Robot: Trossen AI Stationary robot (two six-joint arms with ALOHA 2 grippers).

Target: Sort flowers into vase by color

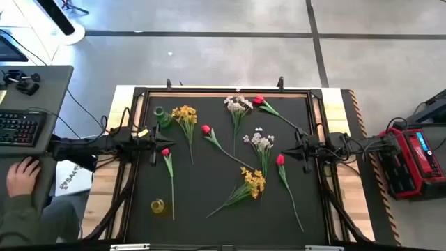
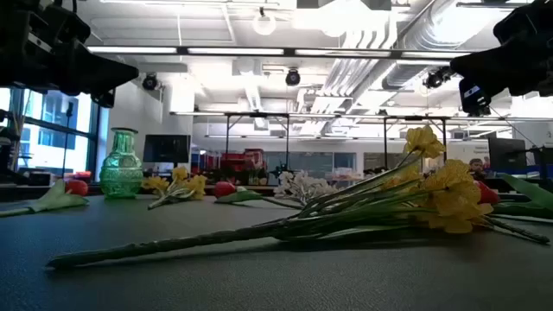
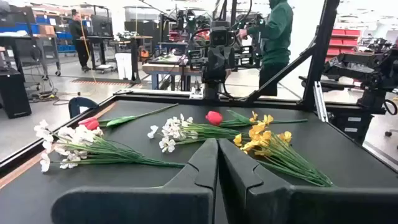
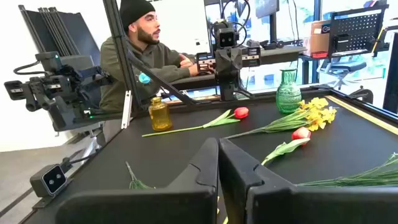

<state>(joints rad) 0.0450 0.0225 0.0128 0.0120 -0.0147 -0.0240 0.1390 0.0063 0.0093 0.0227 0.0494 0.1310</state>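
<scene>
Several red tulips, such as one (image 1: 206,130) mid-table, lie flat on the black mat (image 1: 209,223). Among them lie two yellow sprays (image 1: 185,115) (image 1: 254,183) and two whitish sprays (image 1: 237,104) (image 1: 261,139). A green glass vase (image 1: 162,117) (image 4: 288,92) stands upright on its base at the far left. A small yellow vase (image 1: 158,206) (image 4: 159,114) stands at the near left. My left gripper (image 1: 157,143) (image 3: 217,146) hovers shut at the mat's left edge, level. At the right edge my right gripper (image 1: 296,148) (image 4: 219,144) is also shut. Neither touches a flower.
A metal frame (image 1: 223,90) borders the mat. A person sits at the table's left, with a hand (image 1: 24,174) by a keyboard (image 1: 21,129). A red device (image 1: 411,157) stands to the right. Another person (image 3: 277,37) stands behind the table's right side.
</scene>
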